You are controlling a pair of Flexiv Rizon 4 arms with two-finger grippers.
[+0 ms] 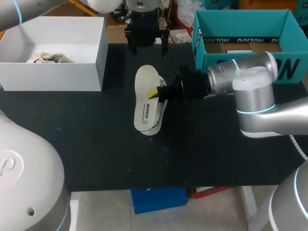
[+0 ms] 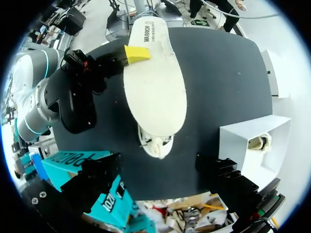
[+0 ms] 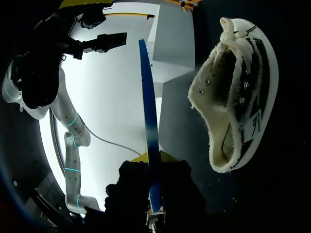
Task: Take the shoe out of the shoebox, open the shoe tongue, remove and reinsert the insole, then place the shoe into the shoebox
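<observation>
A flat white insole (image 1: 146,94) hangs over the middle of the black table, pinched at one edge by my right gripper (image 1: 155,92), which is shut on it. Under it a white canvas shoe (image 1: 155,124) stands on its sole. In the right wrist view the insole (image 3: 148,116) shows edge-on with a blue underside between the yellow tips, and the shoe (image 3: 238,97) stands beside it, opening toward the gripper. My left gripper (image 1: 148,48) hovers open at the table's far edge. In its own view it looks down on the insole (image 2: 155,82) and the shoe's toe (image 2: 155,143).
A teal shoebox (image 1: 240,21) stands open at the back right behind my right arm. At the back left is a white box (image 1: 91,57) with a pale crumpled item (image 1: 48,58) inside. The black table (image 1: 96,144) stretches toward the front.
</observation>
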